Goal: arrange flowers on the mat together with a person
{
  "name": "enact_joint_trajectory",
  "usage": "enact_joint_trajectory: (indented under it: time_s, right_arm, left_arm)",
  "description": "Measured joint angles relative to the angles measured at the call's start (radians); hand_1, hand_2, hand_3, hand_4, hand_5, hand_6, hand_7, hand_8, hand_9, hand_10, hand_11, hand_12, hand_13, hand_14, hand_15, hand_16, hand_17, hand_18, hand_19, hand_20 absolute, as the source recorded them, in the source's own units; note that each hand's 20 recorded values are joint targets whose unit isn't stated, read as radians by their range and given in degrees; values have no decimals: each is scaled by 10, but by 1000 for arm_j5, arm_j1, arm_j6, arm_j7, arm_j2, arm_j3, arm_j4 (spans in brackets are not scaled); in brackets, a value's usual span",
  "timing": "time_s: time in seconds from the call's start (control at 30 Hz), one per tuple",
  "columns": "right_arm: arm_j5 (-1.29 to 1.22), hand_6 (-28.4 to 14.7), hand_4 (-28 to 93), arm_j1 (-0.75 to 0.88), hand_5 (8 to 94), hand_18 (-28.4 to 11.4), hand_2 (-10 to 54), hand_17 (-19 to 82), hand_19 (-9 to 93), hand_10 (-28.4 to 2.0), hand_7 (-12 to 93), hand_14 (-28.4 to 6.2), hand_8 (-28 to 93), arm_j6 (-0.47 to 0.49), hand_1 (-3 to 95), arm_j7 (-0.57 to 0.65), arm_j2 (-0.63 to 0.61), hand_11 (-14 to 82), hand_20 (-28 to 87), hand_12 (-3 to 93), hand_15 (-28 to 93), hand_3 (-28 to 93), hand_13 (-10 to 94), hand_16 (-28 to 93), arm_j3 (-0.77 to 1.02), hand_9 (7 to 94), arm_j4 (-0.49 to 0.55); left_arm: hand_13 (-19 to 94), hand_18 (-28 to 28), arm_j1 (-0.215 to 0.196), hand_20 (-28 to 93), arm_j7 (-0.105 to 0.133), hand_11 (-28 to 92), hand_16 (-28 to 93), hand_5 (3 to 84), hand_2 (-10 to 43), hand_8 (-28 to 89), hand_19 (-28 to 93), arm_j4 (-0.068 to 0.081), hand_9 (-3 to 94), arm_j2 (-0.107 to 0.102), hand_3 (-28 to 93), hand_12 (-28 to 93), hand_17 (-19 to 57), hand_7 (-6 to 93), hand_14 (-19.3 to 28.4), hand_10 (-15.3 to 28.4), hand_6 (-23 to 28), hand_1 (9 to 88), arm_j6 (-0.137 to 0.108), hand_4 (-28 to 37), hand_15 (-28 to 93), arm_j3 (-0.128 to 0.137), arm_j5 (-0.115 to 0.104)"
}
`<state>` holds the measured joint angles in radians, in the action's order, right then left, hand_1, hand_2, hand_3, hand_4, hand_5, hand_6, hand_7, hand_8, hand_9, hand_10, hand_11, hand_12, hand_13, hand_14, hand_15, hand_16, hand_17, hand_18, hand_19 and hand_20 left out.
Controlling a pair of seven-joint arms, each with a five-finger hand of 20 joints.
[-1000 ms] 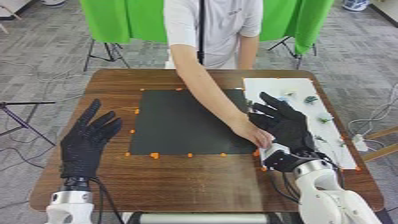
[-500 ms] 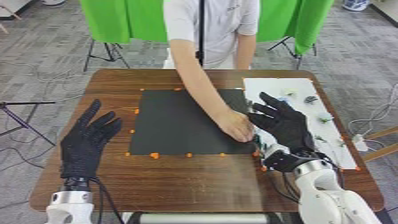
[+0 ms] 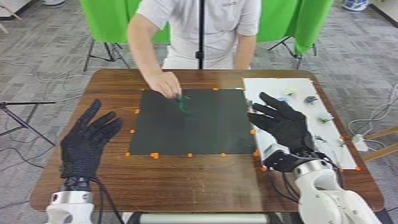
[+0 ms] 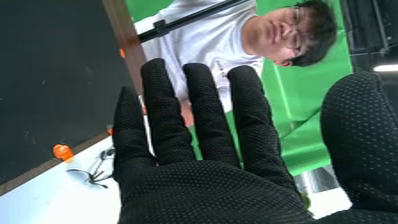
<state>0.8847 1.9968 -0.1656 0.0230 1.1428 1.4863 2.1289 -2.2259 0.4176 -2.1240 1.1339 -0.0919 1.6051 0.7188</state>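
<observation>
Green stem point(image 3: 182, 104) in the person's hand point(image 3: 163, 84) was at the far part of the mat point(image 3: 187, 132); laying it gently was best, the robot's left hand point(image 3: 84, 145) and right hand point(image 3: 286, 129), both spread wide, staying clear.

Brown counter point(image 3: 102, 87) on a gray floor point(image 3: 44, 75), green cloth point(image 3: 107, 20) behind.
From where I stand, the floor is patterned in rectangles with streaks of lighter and darker gray, and the green cloth hangs in folds, with black stand legs point(image 3: 105, 56) below it on both sides. Another black stand point(image 3: 28, 103) is at the left edge; loose cables point(image 3: 368, 112) trail over the floor at right, near pale wooden bars point(image 3: 383, 133). Beyond the cloth, a white light point(image 4: 386, 68) glows against a dark background.
</observation>
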Motion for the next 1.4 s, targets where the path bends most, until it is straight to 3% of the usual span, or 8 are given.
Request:
enact_joint_trajectory:
  time_s: [1.4]
  right_arm:
    - [-1,-8,-260,3,442,-199,74,43,383,-145,157,-181,-139,0,169,1,1,105,141,129,223,807,371,149,1,466,1]
  left_arm:
    - [293,284,1,-219,0,245,-66,336,83,-88,741,0,364,2,746,106,5,117,236,188,73,221,-1,-276,411,0,0]
